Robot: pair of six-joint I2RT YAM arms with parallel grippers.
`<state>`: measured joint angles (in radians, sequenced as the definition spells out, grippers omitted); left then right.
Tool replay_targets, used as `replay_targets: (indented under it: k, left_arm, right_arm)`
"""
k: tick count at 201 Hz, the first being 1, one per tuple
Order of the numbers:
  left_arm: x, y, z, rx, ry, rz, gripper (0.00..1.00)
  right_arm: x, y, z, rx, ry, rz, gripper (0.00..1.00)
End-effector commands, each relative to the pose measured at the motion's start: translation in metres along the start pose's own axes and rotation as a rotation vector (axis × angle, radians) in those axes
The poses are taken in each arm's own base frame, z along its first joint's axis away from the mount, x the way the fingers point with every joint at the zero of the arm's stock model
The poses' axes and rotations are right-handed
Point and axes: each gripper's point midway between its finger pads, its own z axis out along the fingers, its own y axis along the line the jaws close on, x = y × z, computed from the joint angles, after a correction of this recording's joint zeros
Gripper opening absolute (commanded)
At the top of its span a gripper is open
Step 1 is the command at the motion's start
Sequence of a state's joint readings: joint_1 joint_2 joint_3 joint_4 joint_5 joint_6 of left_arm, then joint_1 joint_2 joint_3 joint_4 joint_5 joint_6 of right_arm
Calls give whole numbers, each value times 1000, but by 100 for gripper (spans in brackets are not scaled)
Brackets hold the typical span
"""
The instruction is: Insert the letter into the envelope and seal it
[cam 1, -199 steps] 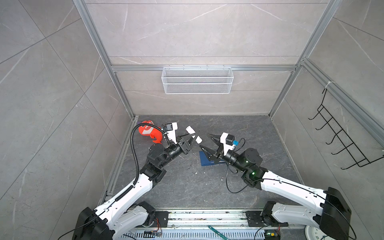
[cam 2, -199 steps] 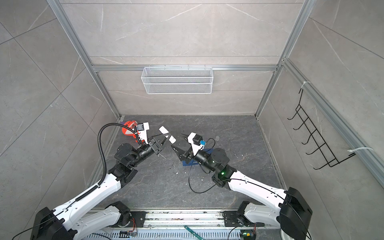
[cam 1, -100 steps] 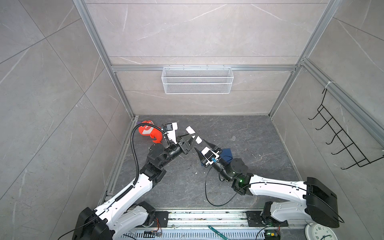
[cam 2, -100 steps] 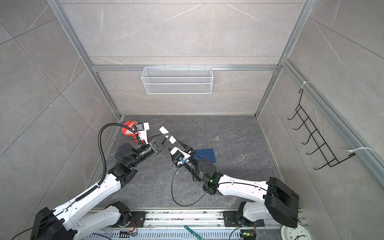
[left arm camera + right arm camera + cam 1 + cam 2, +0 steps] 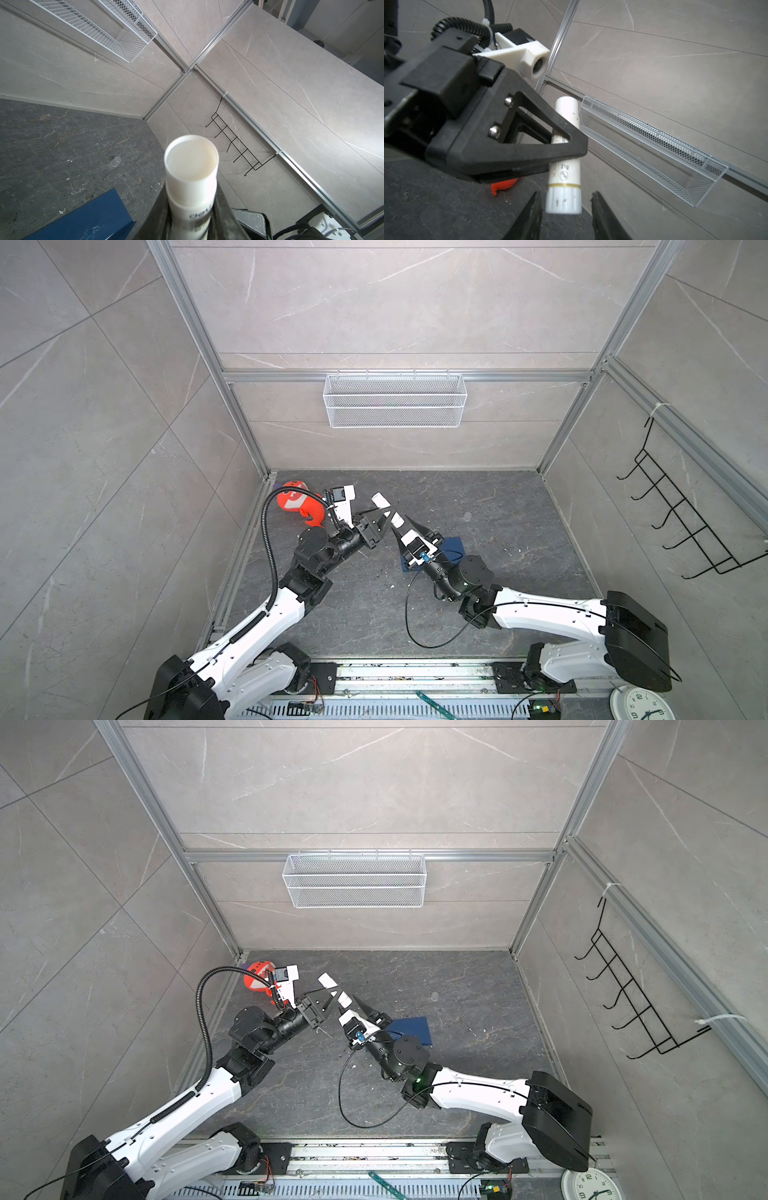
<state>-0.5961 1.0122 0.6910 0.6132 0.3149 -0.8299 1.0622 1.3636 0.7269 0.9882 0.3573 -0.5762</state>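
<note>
Angling upward over the tabletop [image 5: 498,506], the left gripper [image 5: 385,514] clamped the glue stick [image 5: 379,500] mid-barrel, the right gripper [image 5: 565,194] stood parted astride the stick's base, and the envelope [image 5: 453,545] lay beneath the right wrist.

Pale grey marble-look walls [image 5: 374,302] stand around you, braced by an aluminium frame [image 5: 270,376]. The floor [image 5: 498,510] is dark grey stone with pale veins and small white flecks. You have a white wire basket [image 5: 395,406] on the back wall and a black hook rack [image 5: 681,531] on the right wall. A metal rail [image 5: 415,672] runs along your front edge, with a white clock [image 5: 636,703] near its right end. The light is even.
</note>
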Motion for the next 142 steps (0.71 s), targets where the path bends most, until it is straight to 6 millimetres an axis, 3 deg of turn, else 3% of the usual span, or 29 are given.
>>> replay_targets:
  k: [1,22,74,85,115,142]
  left_arm:
    - [-18,-20,-1,57,-54,23,0]
    - [-17,-21,-1,58,-52,22,0]
    - [-10,-20,-1,67,-20,40,0]
    - [-7,-20,-1,71,-9,53,0]
    - [-2,-26,-1,105,24,117,0]
    - [0,-36,-4,142,45,170,0]
  right_arm:
    - [-11,-5,6,28,-21,16,37]
    - [-9,-3,7,24,-10,16,31]
    - [-17,1,4,-35,-24,116,5]
    - [-21,0,4,-84,-29,219,0]
    - [-28,-9,5,-353,-17,640,0]
    - [-41,-7,7,-522,12,865,1]
